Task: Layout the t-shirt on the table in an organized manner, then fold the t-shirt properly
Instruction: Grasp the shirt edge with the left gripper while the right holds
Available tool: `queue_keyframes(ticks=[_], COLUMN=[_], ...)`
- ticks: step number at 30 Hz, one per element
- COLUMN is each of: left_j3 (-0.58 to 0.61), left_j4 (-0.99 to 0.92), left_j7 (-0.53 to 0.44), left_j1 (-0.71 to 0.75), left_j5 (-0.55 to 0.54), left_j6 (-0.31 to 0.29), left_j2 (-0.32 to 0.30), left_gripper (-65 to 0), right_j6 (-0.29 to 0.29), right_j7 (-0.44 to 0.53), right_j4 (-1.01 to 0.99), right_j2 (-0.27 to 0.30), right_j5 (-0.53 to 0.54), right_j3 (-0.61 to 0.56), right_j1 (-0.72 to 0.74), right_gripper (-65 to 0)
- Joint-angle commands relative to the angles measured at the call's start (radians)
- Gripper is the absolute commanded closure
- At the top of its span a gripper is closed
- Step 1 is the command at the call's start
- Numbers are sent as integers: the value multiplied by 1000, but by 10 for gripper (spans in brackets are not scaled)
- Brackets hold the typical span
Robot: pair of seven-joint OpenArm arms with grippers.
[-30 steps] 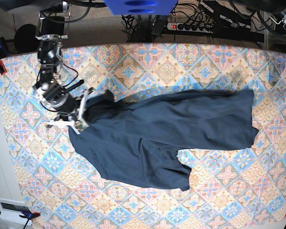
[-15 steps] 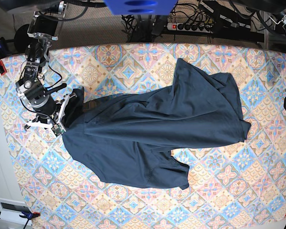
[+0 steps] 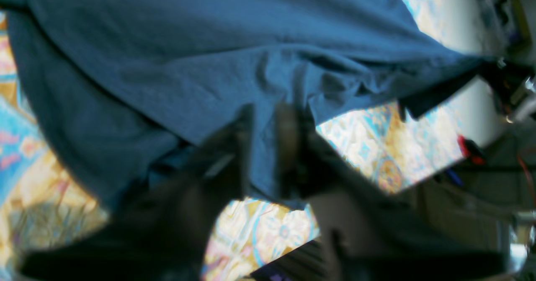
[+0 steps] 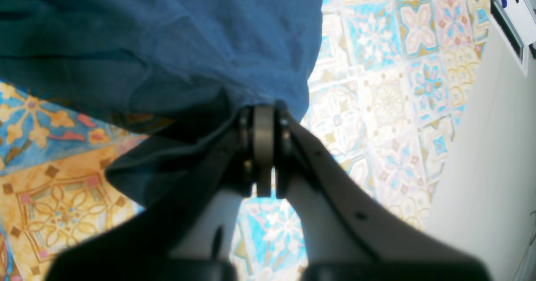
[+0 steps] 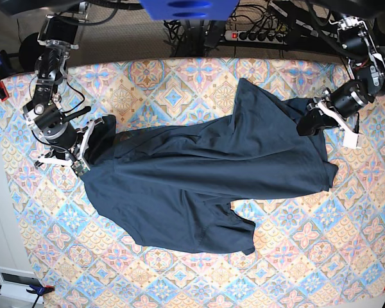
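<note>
Risk: the t-shirt (image 5: 205,173) is being held by only one arm, so a slipped hem, judged from the blurred left wrist view, could be letting the right half collapse back into folds.
Cause: uneven pull from the held side could be dragging the cloth off centre or bunching it further.
Right gripper (image 4: 264,117): fingers are pinching shut on a bunched edge of the t-shirt, at the left of the base view.
Left gripper (image 3: 261,117): fingers are standing narrowly parted with fabric lying below them; they are not gripping it.
T-shirt, place: it is lying across the middle of the table (image 5: 179,282), reaching from left edge toward upper right.
T-shirt, look: dark navy, soft, creased; one flap is rising toward the upper centre, and a lobe is hanging at lower centre.
</note>
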Motion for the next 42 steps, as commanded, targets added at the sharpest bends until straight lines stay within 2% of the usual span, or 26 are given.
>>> queue_keyframes(ticks=[1, 4, 12, 20, 28, 31, 42], left_j3=[-8, -5, 116, 118, 118, 116, 118], left_j4=[11, 11, 8, -17, -101, -126, -393], left_j7=[-5, -2, -10, -5, -8, -10, -10], left_j1=[0, 2, 57, 75, 92, 84, -58], left_j5=[-4, 4, 18, 171, 174, 176, 177], left_j6=[2, 4, 11, 11, 11, 11, 11], left_j2=[4, 41, 102, 220, 226, 246, 292], left_gripper=[-198, -249, -221, -219, -219, -219, -217], right_j6=[-5, -5, -5, -5, -5, -5, -5], right_j7=[19, 19, 19, 19, 19, 19, 19], right_j4=[18, 18, 18, 18, 18, 18, 18], right_j2=[10, 10, 10, 10, 11, 11, 11], right_j5=[3, 3, 3, 3, 3, 3, 3], right_j3=[7, 7, 5, 5, 5, 5, 5], right_j1=[16, 16, 19, 22, 21, 22, 21], right_gripper=[-2, -2, -2, -2, -2, -2, -2])
